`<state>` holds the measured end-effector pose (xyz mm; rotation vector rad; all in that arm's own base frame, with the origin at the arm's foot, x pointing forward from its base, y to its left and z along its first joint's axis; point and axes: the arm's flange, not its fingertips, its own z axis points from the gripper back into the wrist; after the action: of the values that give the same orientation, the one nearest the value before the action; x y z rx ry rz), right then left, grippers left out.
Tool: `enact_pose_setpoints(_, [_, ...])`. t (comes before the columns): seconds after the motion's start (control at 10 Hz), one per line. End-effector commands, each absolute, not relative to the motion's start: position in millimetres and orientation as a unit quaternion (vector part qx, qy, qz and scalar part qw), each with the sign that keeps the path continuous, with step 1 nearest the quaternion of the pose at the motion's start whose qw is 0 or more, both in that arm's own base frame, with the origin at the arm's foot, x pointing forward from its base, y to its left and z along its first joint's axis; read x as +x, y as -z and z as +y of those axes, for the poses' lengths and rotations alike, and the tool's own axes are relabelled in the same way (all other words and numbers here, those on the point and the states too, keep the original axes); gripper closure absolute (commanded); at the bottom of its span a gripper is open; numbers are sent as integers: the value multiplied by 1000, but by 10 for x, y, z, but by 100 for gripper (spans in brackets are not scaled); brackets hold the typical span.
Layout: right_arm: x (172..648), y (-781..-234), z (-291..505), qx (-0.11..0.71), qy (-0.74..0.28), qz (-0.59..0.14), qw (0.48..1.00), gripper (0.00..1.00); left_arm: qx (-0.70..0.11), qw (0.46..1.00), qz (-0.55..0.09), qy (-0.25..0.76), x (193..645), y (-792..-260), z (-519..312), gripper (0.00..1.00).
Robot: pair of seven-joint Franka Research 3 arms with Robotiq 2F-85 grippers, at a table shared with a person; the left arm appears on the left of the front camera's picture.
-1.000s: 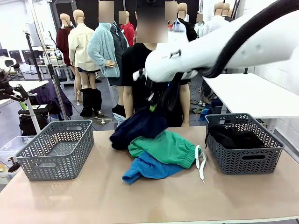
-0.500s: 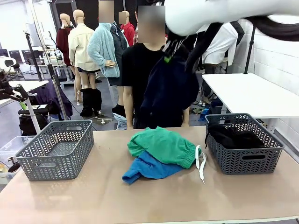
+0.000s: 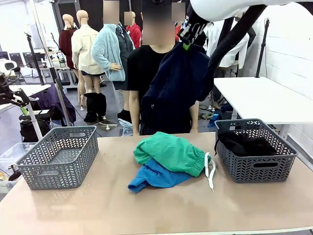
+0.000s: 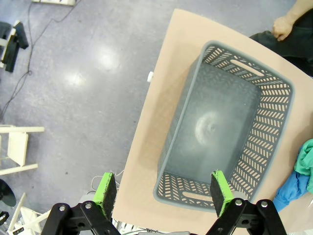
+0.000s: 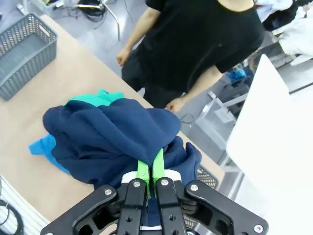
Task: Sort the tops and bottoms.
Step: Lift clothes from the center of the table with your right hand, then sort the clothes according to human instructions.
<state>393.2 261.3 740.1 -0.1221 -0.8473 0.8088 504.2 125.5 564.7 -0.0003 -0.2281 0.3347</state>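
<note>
- Right wrist view, bottom centre: my right gripper [image 5: 151, 169] has its green pads pressed together, clamped on a thin fold of the dark navy fleecy garment [image 5: 112, 132]. The rest of the cloth bunches up beyond my fingers.
- In the front view, my right gripper [image 3: 188, 36] is in the upper middle of the frame. The dark navy fleecy garment [image 3: 176, 93] hangs from it in one long drape, clear of the tan tabletop [image 3: 146, 210] and in front of the person in a black top [image 3: 142, 73].
- I judge this garment soft, limp and thick, light enough for one pinch and not fragile. A single fold may creep out of my pads, so a waistband or seam would be the firmer place to hold.
- In the left wrist view, my left gripper [image 4: 163, 191] has its jaws wide apart with nothing between them. It hovers above a grey slotted plastic basket [image 4: 274, 127], whose floor is bare.
- At the lower left of the front view that grey slotted plastic basket [image 3: 58, 156] is empty.
- At the lower right, a second grey slotted basket [image 3: 254, 169] holds a crumpled black garment [image 3: 242, 142], so I take it for the bottoms bin.
- Between the baskets, bright green shorts [image 3: 171, 152] lie on a blue cloth garment [image 3: 156, 176]. Their white drawstring [image 3: 210, 171] trails towards the lower right and could snag.
</note>
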Motion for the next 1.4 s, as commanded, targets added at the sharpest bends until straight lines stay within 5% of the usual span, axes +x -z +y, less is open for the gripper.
enact_pose_setpoints(0.0, [3906,-7250,2571,-64,-373,-411,829,100,11,978,-112,-175,5026,-5644,1249,0])
enact_pose_setpoints(1.3, [3932,-7401,2613,-58,-381,-400,832,100,11,978,-112,-175,5026,-5644,1249,0])
